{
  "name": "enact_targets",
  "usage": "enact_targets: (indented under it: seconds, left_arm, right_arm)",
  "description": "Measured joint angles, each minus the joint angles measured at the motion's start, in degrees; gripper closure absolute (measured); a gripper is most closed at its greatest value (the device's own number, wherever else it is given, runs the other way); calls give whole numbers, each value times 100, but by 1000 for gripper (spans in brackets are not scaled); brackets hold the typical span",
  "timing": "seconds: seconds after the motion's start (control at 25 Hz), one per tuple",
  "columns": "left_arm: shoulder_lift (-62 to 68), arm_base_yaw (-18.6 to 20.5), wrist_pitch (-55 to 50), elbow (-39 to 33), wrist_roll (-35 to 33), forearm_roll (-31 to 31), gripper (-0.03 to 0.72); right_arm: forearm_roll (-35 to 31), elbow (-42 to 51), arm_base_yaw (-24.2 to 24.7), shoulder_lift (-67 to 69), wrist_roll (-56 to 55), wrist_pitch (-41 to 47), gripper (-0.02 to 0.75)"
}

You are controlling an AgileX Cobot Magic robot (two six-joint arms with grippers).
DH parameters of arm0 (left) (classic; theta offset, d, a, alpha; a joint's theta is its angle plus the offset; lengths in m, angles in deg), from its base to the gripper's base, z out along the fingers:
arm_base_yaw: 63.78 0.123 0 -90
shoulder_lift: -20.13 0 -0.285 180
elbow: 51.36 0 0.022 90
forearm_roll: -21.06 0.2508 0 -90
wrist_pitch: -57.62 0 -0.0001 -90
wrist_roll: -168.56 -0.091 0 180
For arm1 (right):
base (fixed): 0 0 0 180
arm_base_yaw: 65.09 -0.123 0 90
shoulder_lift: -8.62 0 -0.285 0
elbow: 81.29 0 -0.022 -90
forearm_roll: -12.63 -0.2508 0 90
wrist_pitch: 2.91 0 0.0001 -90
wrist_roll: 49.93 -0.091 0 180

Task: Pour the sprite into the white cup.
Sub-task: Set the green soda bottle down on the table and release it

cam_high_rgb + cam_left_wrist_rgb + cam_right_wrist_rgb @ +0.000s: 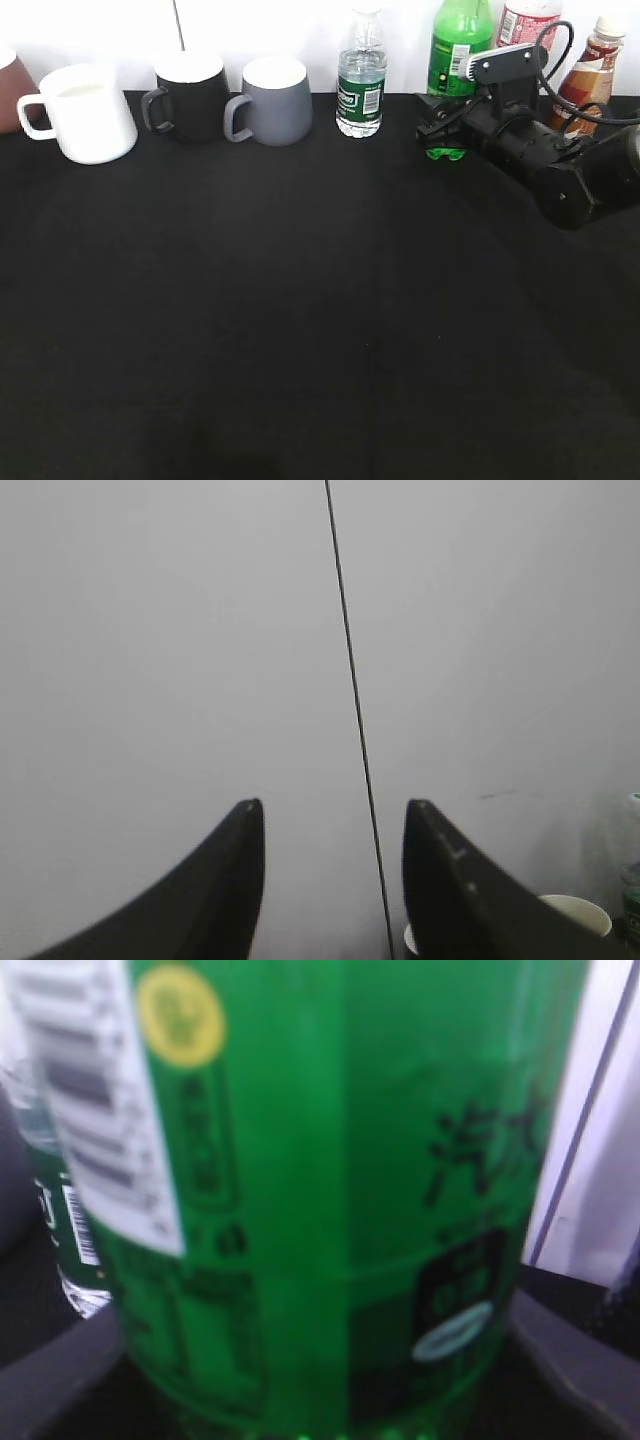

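early stage; sprite (457, 40) upright at top right of frame, not lifted; right gripper (444, 128) astride its base, fingers either side, contact unclear, can't tell if clamped; left gripper (333, 830) spread, empty; white cup (88, 112) upper left, well apart; grasp, carry, pour all left

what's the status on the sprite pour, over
Right gripper around sprite bottle low on its body, closure unclear. Left gripper open, facing the wall. White cup far left; black mug, grey mug between.
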Motion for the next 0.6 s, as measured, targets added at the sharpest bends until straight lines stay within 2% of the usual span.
enact_targets:
  seconds: [0.12,0.24,0.4,0.6]
  left_arm:
    - [0,0,0,0,0,0,337]
    - [0,0,0,0,0,0,337]
    - [0,0,0,0,0,0,337]
    - [0,0,-33,0,0,28,337]
  right_arm:
    - [0,0,0,52,372,-23,191]
    - [-191,0,0,148,423,-163,127]
    - [-311,0,0,148,424,-609,124]
    - [-269,102,0,49,429,-498,123]
